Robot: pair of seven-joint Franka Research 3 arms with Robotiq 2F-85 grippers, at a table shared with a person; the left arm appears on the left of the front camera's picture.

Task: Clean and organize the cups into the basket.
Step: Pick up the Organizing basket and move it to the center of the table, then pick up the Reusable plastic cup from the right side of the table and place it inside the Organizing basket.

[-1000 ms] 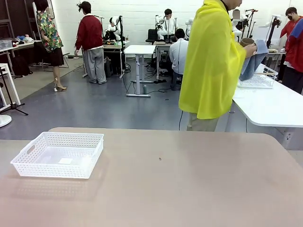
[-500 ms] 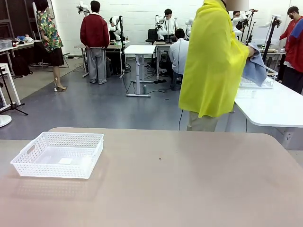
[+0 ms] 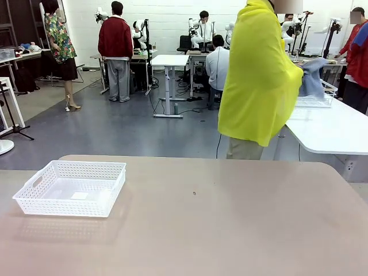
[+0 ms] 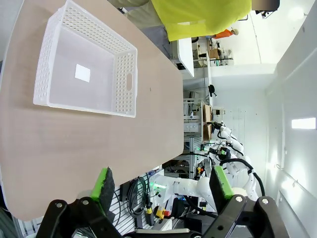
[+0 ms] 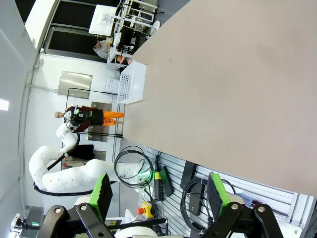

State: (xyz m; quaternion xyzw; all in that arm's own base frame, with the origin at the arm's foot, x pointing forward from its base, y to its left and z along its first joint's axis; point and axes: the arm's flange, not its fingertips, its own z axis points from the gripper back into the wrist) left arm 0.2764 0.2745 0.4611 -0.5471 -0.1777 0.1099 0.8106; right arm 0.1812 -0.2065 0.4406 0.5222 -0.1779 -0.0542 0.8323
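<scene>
White and latticed, the basket [image 3: 64,208] sits empty on the robot's left part of the tan table [image 3: 241,224]; none of the cups lies in it, so the whole job looks still to do; the left gripper [image 4: 162,182] and right gripper [image 5: 159,192] gape wide, holding nothing; the person [image 3: 259,75] handles a blue cloth [image 3: 313,77] at a farther table.
</scene>
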